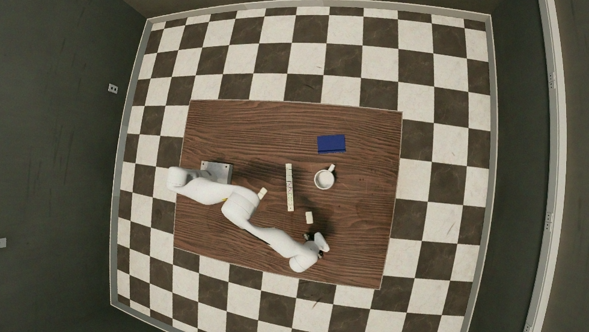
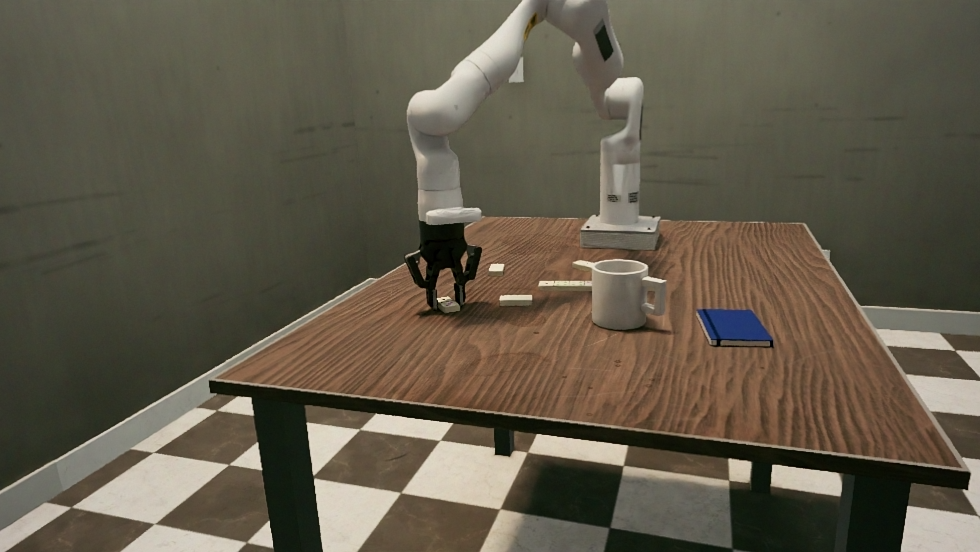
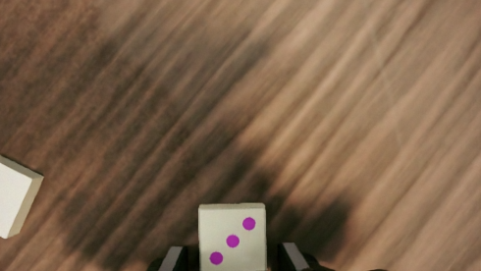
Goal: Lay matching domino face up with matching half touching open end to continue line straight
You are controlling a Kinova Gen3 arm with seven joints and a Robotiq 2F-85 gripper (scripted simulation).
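Observation:
The line of dominoes point(image 1: 289, 202) point(image 2: 563, 285) lies face up; the mug hides part of it in the exterior view. My gripper point(image 2: 447, 303) point(image 3: 233, 260) is partly open and low over the table. Its fingers stand on either side of a face-up domino point(image 2: 449, 305) point(image 3: 233, 231), with a gap at each side. The visible half shows three purple pips; its other half is cut off in the wrist view. One face-down domino point(image 1: 309, 218) point(image 2: 515, 300) point(image 3: 12, 198) lies nearby. Another blank-topped domino point(image 1: 262, 193) point(image 2: 583, 264) lies near the arm, and another point(image 2: 496, 269) lies farther back.
A white mug point(image 1: 324, 179) point(image 2: 619, 294) stands beside the line, and a blue notebook point(image 1: 331, 144) point(image 2: 734, 327) lies beyond it. The robot base point(image 1: 217, 171) point(image 2: 619, 233) stands at the table's far side in the exterior view. The arm covers part of the table in the top view.

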